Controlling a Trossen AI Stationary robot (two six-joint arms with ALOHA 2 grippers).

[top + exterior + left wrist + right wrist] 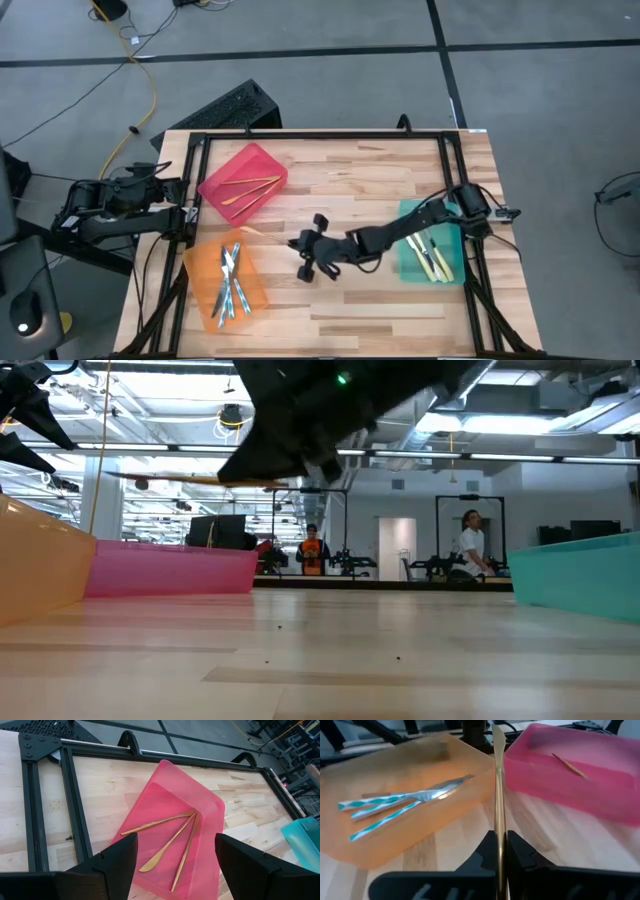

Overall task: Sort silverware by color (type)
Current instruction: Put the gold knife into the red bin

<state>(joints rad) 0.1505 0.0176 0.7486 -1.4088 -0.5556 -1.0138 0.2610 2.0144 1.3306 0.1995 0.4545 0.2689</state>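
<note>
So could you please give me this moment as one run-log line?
right gripper: shut on gold piece, mid-table | left gripper: open, left of red bin | red bin: three gold pieces

Open wood on the table (pixel 400 170): far strip between red bin (pixel 243 181) and right frame rail, and the whole near edge. Left side is crowded: orange bin (pixel 226 279) sits just near-side of the red one, narrow gap between. Green bin (pixel 432 242) blocks the right side. Right arm lies across the middle, right gripper (pixel 300 243) holding a gold piece (pixel 498 795) toward that gap. Left gripper (pixel 178 182) hangs at the left edge.
</note>
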